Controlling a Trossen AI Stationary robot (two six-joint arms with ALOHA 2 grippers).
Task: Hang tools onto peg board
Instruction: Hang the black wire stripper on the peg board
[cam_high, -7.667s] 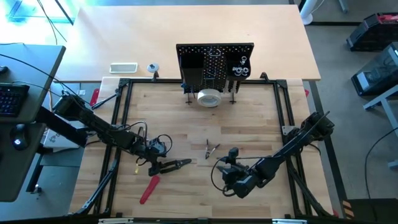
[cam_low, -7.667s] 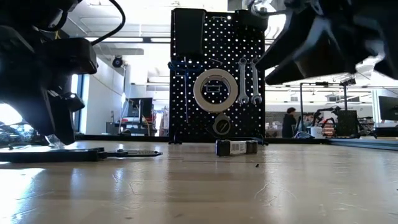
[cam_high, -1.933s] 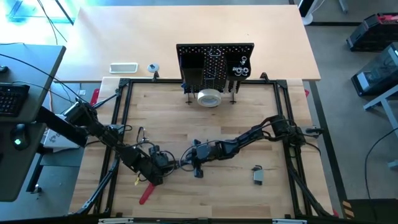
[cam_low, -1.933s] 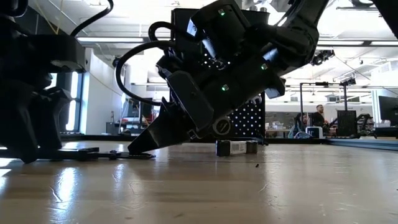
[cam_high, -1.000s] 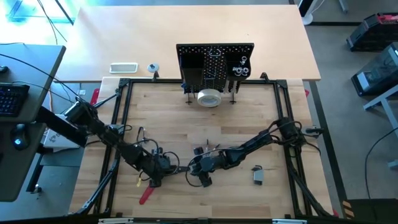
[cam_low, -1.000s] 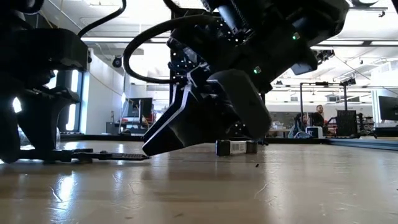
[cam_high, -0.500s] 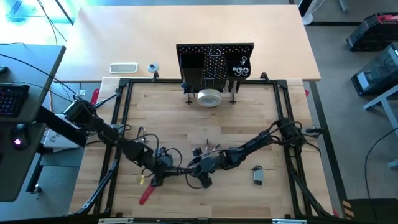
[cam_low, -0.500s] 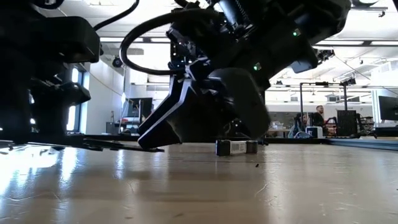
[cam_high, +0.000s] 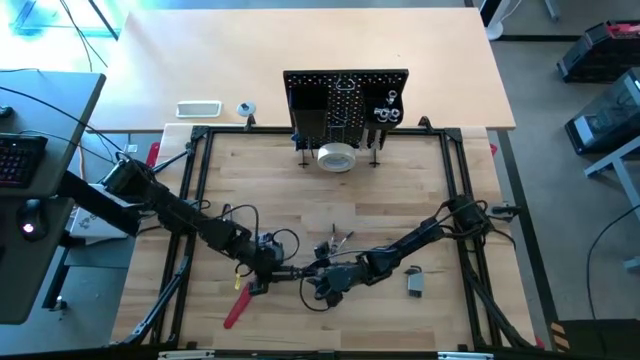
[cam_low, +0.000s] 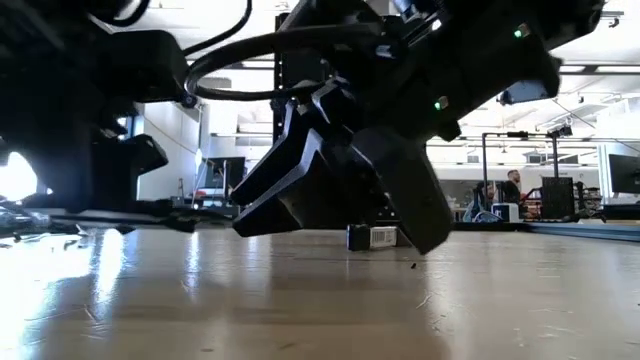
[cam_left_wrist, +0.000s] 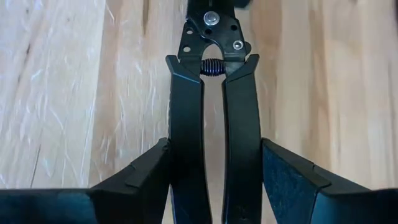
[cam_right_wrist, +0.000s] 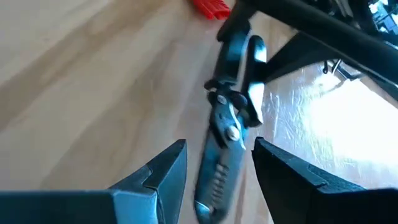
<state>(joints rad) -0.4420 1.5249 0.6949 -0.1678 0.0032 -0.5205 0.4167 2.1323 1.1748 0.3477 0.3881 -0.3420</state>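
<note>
Your left claw (cam_left_wrist: 211, 186) has its two fingers on the outer sides of the black pliers (cam_left_wrist: 213, 118), pinching the two handles together. In the view from above, that claw (cam_high: 262, 268) is low over the table (cam_high: 420, 180), near its front edge and a bit left of the middle. The pliers' nose (cam_high: 300, 271) points at your right claw (cam_high: 322, 283), which sits just beside it.

Your right claw (cam_right_wrist: 214, 177) is partly open, with the nose of the pliers (cam_right_wrist: 225, 146) between its fingers and nothing pinched yet.

The two claws are very close, so they could bump. If the left one lets go before the right one squeezes, the pliers could drop or twist.

A red tool (cam_high: 239, 303) lies close by and could get knocked.

The peg board (cam_high: 346, 102) stands far off at the back edge, with the white tape roll (cam_high: 337, 157) hanging on it.
</note>
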